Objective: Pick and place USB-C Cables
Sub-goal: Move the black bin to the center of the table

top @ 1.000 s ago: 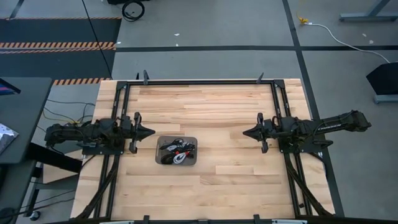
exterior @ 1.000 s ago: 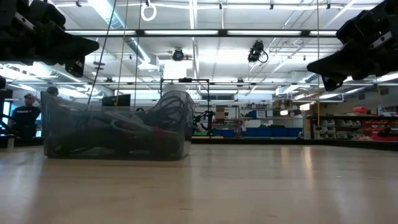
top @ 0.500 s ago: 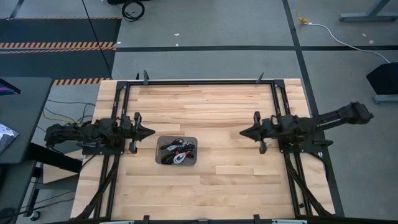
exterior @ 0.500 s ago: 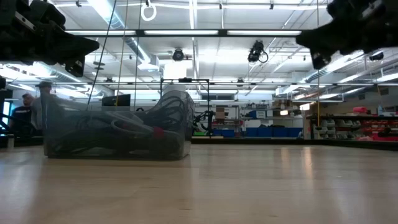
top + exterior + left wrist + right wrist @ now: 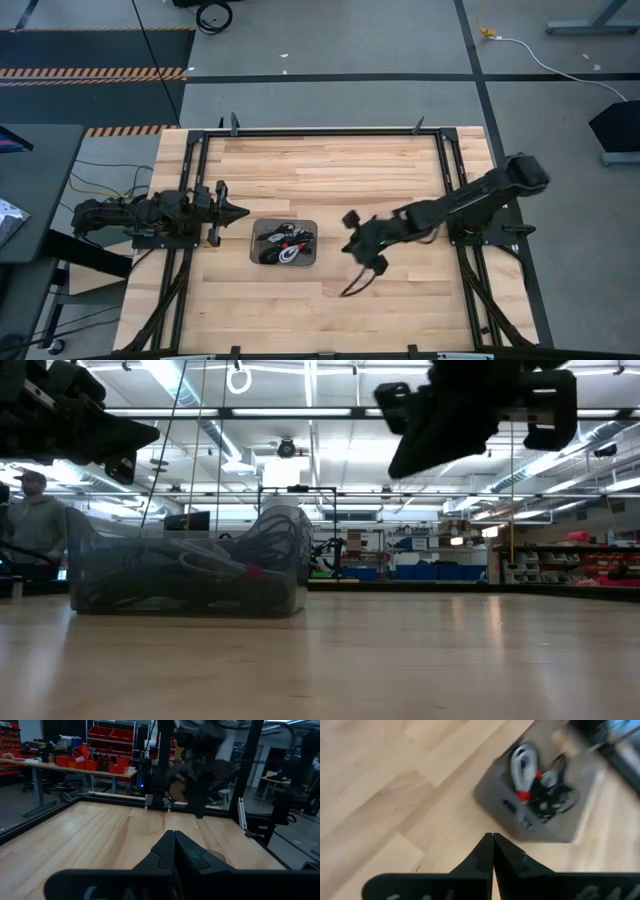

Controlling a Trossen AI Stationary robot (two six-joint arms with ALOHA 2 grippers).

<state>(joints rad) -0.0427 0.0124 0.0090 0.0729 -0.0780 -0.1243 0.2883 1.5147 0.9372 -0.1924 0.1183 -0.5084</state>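
Between the two end effectors, on the wooden desk (image 5: 330,175), sits the grey tray (image 5: 257,254) with the USB-C Cables (image 5: 284,244) piled inside it, all of them within its walls.

Right end effector (image 5: 349,221): arm stretched out across the desk, tip just beside the tray's near wall, on the side away from the left arm, not touching it. High view shows it above the desk surface; low view puts it well above the tray's rim (image 5: 420,430). Right wrist view: both fingers pressed together to a point (image 5: 493,840), nothing between them. Ahead of that tip lies the tray (image 5: 495,795); a white cable bundle with a red tie (image 5: 522,765) lies against black cable bundles (image 5: 547,795) in it.

Left end effector (image 5: 238,212): waiting just off the tray's opposite side, beyond the corner, apart from it. Left wrist view: fingers closed tip to tip (image 5: 173,837), empty; right arm shows farther off, blurred.

Low view: tray (image 5: 90,600) is translucent, cables (image 5: 200,565) seen through the wall, some loops rising above the rim. Left end effector (image 5: 140,432) hangs higher than the tray, just off its end.

Person (image 5: 35,525) stands in the room beyond the desk, behind the tray.
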